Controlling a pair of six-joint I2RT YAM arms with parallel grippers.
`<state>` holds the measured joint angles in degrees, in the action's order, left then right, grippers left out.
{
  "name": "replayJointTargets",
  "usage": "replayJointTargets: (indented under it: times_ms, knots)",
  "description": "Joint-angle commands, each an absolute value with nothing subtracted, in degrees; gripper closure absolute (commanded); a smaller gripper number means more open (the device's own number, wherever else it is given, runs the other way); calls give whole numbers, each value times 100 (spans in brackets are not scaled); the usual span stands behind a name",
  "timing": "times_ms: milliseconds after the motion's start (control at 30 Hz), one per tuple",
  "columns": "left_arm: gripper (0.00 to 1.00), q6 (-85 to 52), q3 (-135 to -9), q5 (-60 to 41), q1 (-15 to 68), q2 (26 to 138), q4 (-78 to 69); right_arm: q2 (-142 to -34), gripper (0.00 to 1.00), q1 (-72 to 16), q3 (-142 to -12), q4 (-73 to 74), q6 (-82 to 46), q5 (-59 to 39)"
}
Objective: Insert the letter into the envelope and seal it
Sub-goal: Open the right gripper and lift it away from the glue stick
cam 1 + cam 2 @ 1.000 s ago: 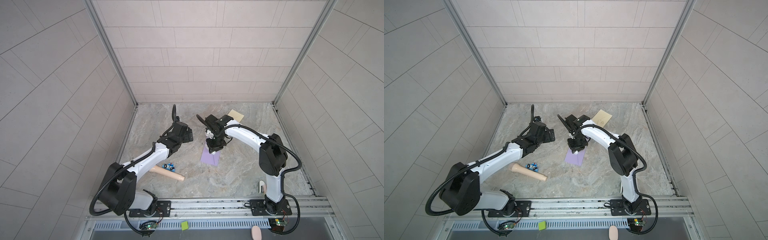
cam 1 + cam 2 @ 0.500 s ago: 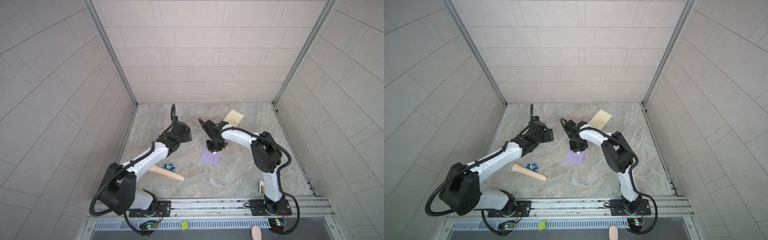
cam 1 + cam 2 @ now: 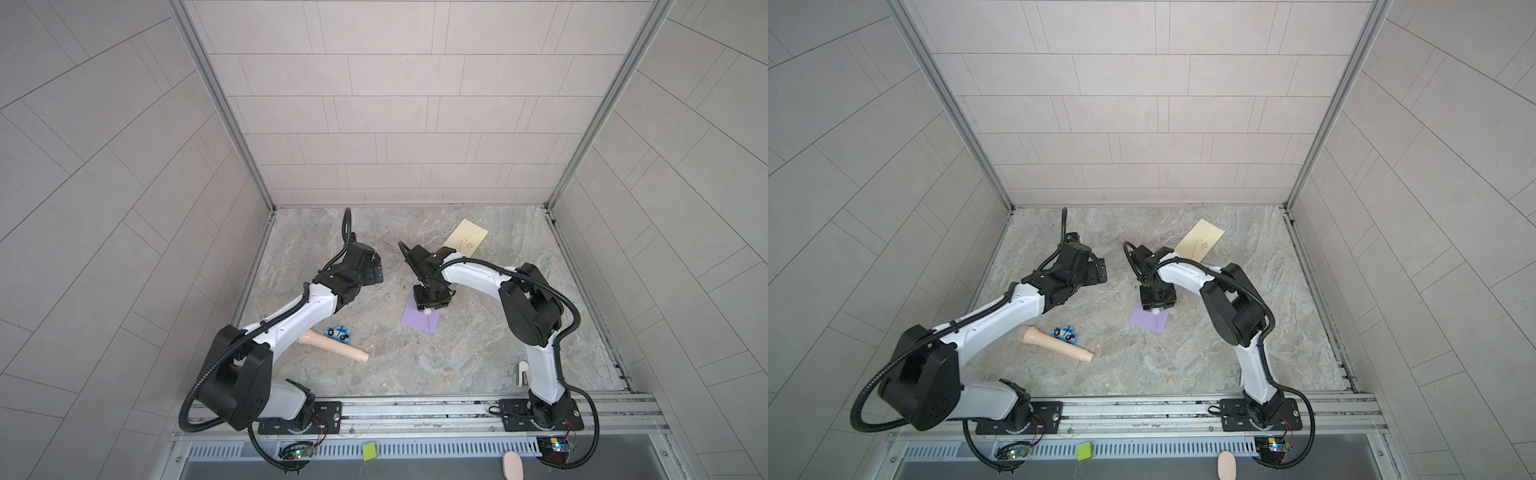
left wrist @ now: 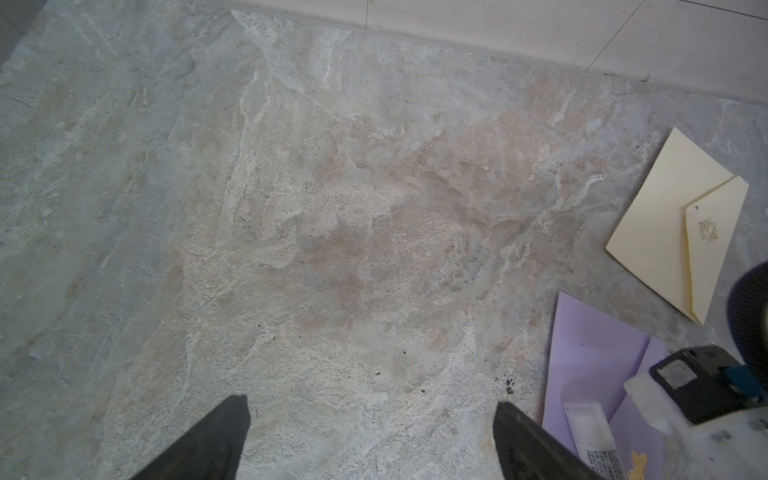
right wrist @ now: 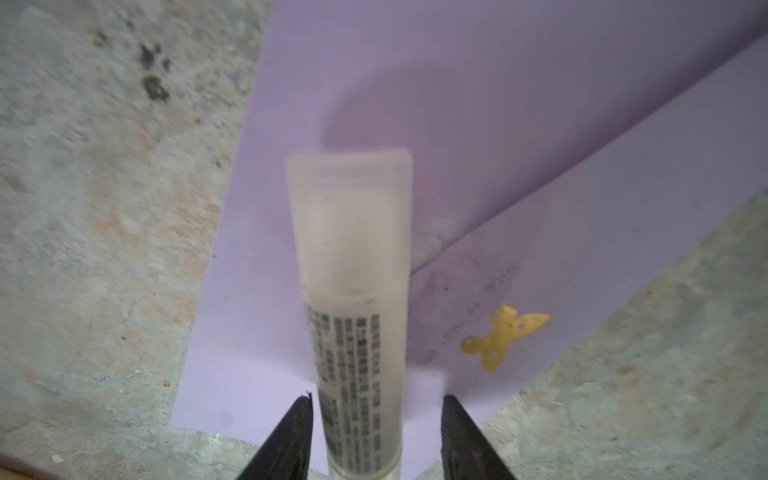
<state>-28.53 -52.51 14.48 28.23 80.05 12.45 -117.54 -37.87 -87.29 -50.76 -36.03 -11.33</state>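
Note:
A purple envelope (image 3: 423,323) (image 3: 1149,323) with a gold butterfly (image 5: 503,336) lies flat mid-table, its flap folded over. My right gripper (image 3: 430,305) (image 5: 376,399) points down over its middle. It is open, with a white printed tube (image 5: 353,270) between the jaws and a gap on each side. The left wrist view shows the same tube (image 4: 590,432) lying on the purple envelope (image 4: 594,365). My left gripper (image 3: 373,271) (image 4: 372,405) hovers wide open over bare table to the left, holding nothing. I cannot pick out a separate letter.
A cream envelope (image 3: 465,239) (image 4: 665,224) with an emblem on its flap lies at the back right. A beige cylinder (image 3: 332,345) and a small blue toy car (image 3: 337,331) lie front left, by the left arm. Tiled walls close three sides.
The right jaws were tight on the tube and have now spread off it. The right gripper has shifted slightly toward the front. The left arm has hardly moved.

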Motion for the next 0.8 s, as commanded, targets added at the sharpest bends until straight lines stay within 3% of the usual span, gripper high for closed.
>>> replayJointTargets:
  times_ms: [0, 233, 367, 533, 633, 700, 733, 767]
  knots:
    - [1, -2839, -5423, 1584, 2795, 8083, 1354, -11486, 44, -3814, -8778, -5181, -3588, -1064]
    - [1, -2856, -5399, 1831, 2792, 8061, 1362, -10811, 42, -3805, -8912, -5017, -3364, -788]
    - [0, -2755, -5372, 2462, 2690, 7927, 1436, -9843, 42, -3589, -8753, -4923, -3298, 110]
    - [0, -2682, -5297, 3815, 2228, 7772, 1476, -8011, 41, -2598, -7180, -3863, -3257, 1537]
    - [0, -2206, -4883, 4824, 1916, 7669, 734, -6972, 37, -1899, -5754, -2569, -2985, 2420]
    - [0, -1449, -4490, 5139, 1758, 7647, -138, -6366, 31, -1648, -4784, -1541, -2500, 3043]
    - [0, -1111, -4288, 5268, 1741, 7673, -631, -6180, 10, -1599, -4403, -1062, -2162, 3215]
    - [0, -725, -4038, 5300, 1702, 7728, -1234, -6050, 1, -1577, -3961, -467, -1724, 3399]
